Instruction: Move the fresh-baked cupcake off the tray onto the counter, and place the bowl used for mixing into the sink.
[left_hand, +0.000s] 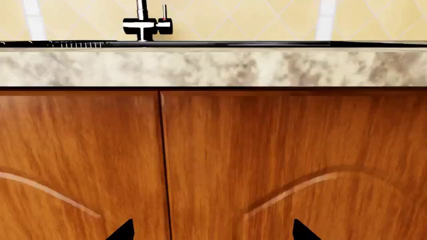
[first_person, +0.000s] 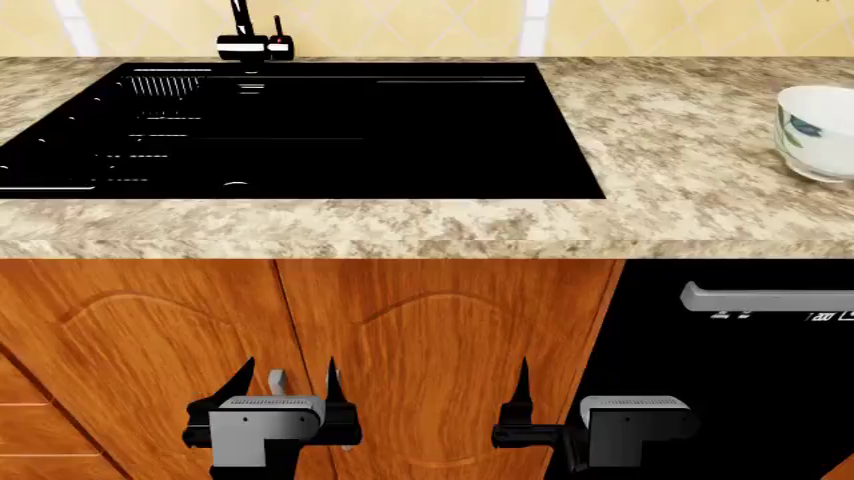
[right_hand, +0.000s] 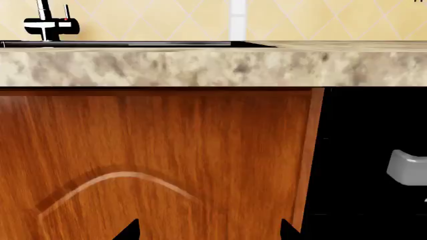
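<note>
Yellow diamond-pattern wall tiles (first_person: 400, 25) run behind the counter (first_person: 667, 130), w/ wood cabinet doors (first_person: 427, 350) below its thick front edge and a black appliance front w/ a grey handle (first_person: 767, 298) to the right of them. Sink (first_person: 334, 130) is set into the counter's left part, reaching nearly to the back edge; ribbed drainer at its left end, black-and-chrome faucet (first_person: 247, 45) at its back rim. Bowl (first_person: 817, 130) stands upright on the counter near the right edge of the head view, partly cut off by the frame, well apart from the sink. Cupcake and tray don't show in any view. Both arms sit low, in front of the cabinet doors, below counter level. Left gripper (first_person: 287, 385) has its fingers spread wide, nothing between them, touching nothing; in its wrist view only the two black fingertips (left_hand: 123, 231) show, far apart, pointed at the doors w/ the counter edge and faucet above. Right gripper (first_person: 523, 395): head view shows just one finger clearly, but its wrist view has both tips (right_hand: 128, 230) set wide apart, so it's also spread and empty, aimed at the door next to the black appliance.
</note>
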